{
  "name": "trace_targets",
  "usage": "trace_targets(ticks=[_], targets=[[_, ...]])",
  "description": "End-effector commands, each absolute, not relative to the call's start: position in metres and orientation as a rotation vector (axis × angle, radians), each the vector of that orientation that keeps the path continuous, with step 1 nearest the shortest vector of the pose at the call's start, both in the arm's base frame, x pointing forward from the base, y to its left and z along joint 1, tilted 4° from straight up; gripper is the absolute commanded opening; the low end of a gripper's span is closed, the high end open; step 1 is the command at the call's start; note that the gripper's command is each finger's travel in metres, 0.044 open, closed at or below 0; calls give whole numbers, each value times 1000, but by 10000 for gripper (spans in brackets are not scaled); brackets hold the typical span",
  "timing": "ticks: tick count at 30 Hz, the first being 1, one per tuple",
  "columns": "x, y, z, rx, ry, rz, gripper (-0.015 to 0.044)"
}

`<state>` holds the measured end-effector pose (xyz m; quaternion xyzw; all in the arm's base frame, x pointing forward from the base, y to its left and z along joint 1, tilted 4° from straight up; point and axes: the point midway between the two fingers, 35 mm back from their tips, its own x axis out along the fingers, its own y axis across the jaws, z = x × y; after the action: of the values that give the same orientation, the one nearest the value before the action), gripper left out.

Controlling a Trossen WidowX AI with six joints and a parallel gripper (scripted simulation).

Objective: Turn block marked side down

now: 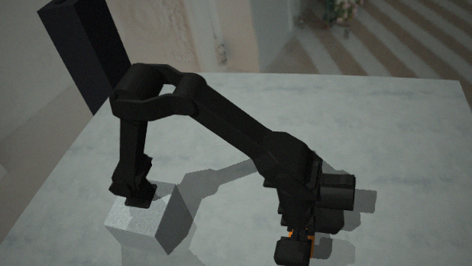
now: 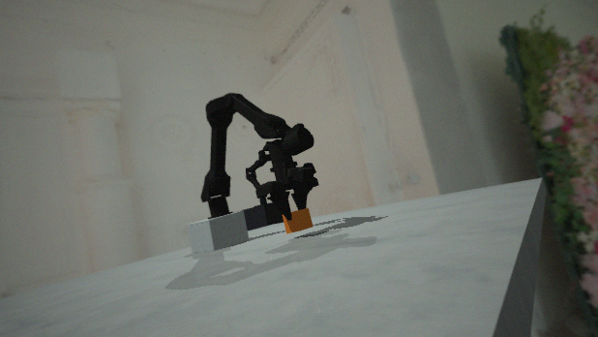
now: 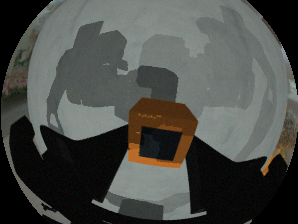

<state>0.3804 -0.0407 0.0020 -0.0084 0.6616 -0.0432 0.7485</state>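
The orange block [image 1: 311, 246] [image 2: 300, 222] [image 3: 160, 111] is held between the two fingers of my gripper [image 2: 296, 213] [image 3: 159, 132]. The dark square mark [image 3: 160, 144] is on the side facing the wrist camera, so the marked side faces up towards the gripper. In the exterior view the block looks slightly above the table [image 1: 382, 134] [image 2: 387, 281] [image 3: 165, 20], with its shadow apart from it. In the top view the gripper hides most of the block, and only orange edges show.
The arm's base stands on a grey box [image 1: 134, 219] [image 2: 229, 232], to the left of the block in the top and exterior views. A tall dark box [image 1: 76, 50] stands behind the arm at the table's far left. The table's right edge shows in the exterior view.
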Motion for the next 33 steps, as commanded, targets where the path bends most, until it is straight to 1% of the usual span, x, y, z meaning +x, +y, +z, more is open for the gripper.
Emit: trace_targets(ticks=[1,25,33], targets=[[383,-41,5,-21,1368,-88,0],[376,-40,5,-38,1006,-80,0],[375,-40,5,-39,996,-80,0]])
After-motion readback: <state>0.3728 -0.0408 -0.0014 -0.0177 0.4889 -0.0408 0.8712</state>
